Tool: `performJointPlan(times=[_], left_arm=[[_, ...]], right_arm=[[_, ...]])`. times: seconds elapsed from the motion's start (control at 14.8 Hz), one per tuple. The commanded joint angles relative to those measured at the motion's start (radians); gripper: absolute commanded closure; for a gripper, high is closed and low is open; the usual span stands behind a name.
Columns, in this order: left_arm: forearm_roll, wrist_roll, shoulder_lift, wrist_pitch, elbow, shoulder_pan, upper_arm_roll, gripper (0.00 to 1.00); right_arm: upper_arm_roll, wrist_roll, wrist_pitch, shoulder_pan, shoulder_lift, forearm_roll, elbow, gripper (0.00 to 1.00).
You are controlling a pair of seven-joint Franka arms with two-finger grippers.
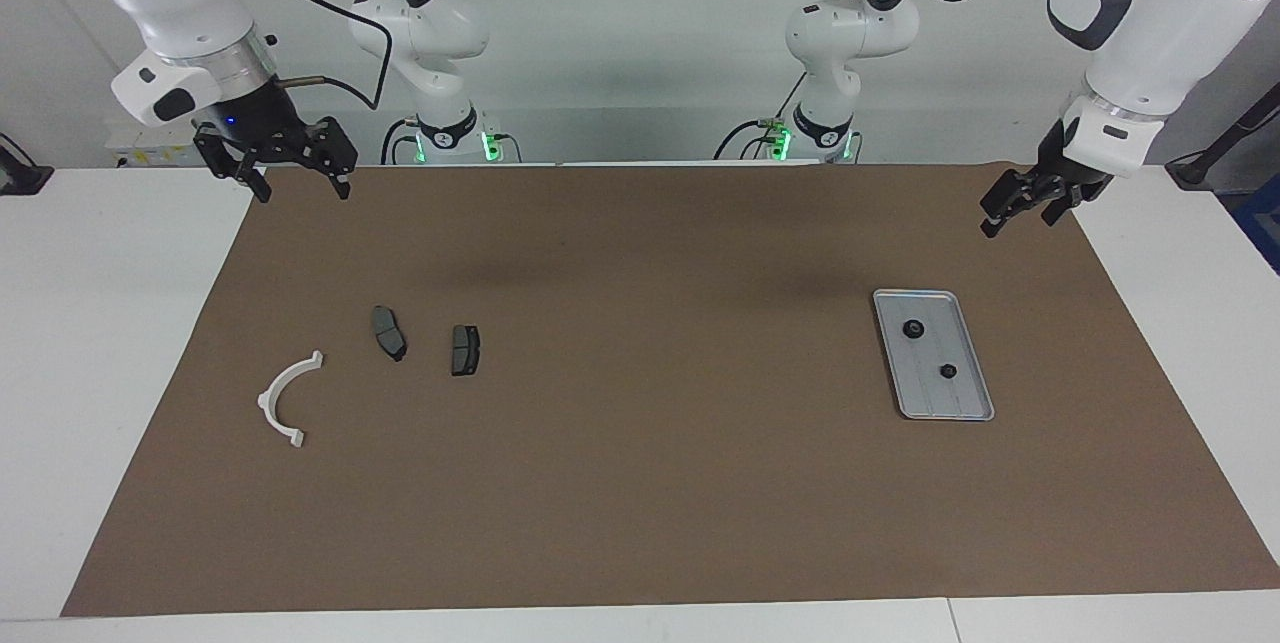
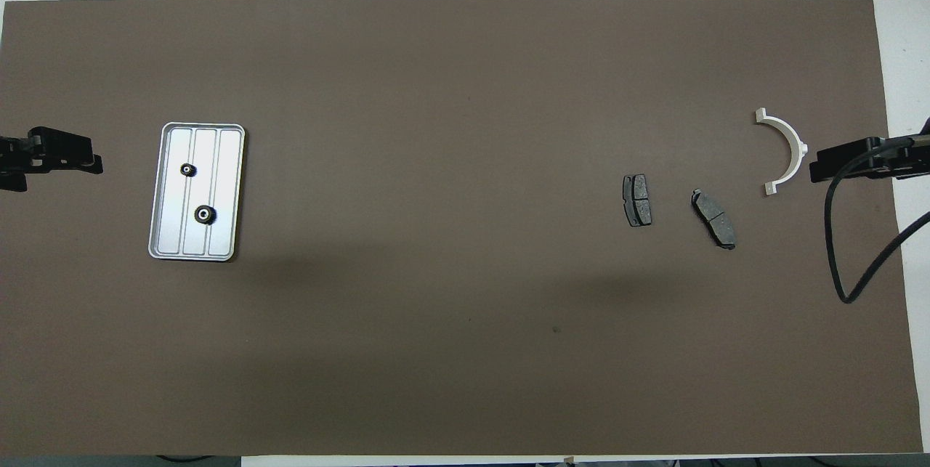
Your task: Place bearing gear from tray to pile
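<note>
The left gripper (image 1: 1030,210), its black fingers spread and holding nothing, hung over the brown mat's end edge, at the left arm's end of the table. Its place above the edge nearest the flat ridged silver metal tray (image 1: 965,403) suggested it was the arm meant to make the pick. The right gripper (image 1: 297,181), likewise spread and empty, waited over the mat's edge at the right arm's end.

In the tray lay two small black bearing gears, well apart: the gear nearer the robots (image 1: 912,329) and the gear farther from the robots (image 1: 946,371), each resting flat on the ridged floor, likely so fingers could close on it from above.

The pile sat loose toward the right arm's end of the mat: a white half-ring plastic bracket (image 1: 284,399) close to the mat's end edge, and two dark grey brake pads (image 1: 389,332), (image 1: 465,350) beside it, none touching. No gear had reached them yet
</note>
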Motion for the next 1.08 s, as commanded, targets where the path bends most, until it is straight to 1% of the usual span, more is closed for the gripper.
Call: performJointPlan(times=[0.0, 0.61, 0.74, 0.88, 0.94, 1.01], left_arm=[[0.003, 0.013, 0.014, -0.005, 0.022, 0.01, -0.009, 0.0], [0.003, 0.004, 0.016, -0.01, 0.019, 0.009, -0.001, 0.0], [0.003, -0.039, 0.005, -0.004, -0.008, 0.007, 0.005, 0.0], [0.008, -0.056, 0.013, 0.016, -0.025, 0.003, 0.005, 0.0], [0.028, -0.065, 0.021, 0.027, -0.03, -0.004, 0.002, 0.0], [0.069, -0.073, 0.022, 0.042, -0.059, -0.008, 0.0, 0.0]], right_arm=[[0.007, -0.007, -0.017, -0.014, 0.007, 0.008, 0.017, 0.0], [0.004, 0.002, -0.014, -0.015, 0.004, 0.014, 0.009, 0.0], [0.004, 0.002, -0.017, -0.017, 0.004, 0.014, 0.009, 0.0], [0.004, 0.002, -0.018, -0.019, 0.002, 0.012, 0.011, 0.0], [0.004, 0.001, -0.017, -0.019, 0.001, 0.012, 0.011, 0.0], [0.004, 0.002, -0.017, -0.019, 0.002, 0.012, 0.011, 0.0]])
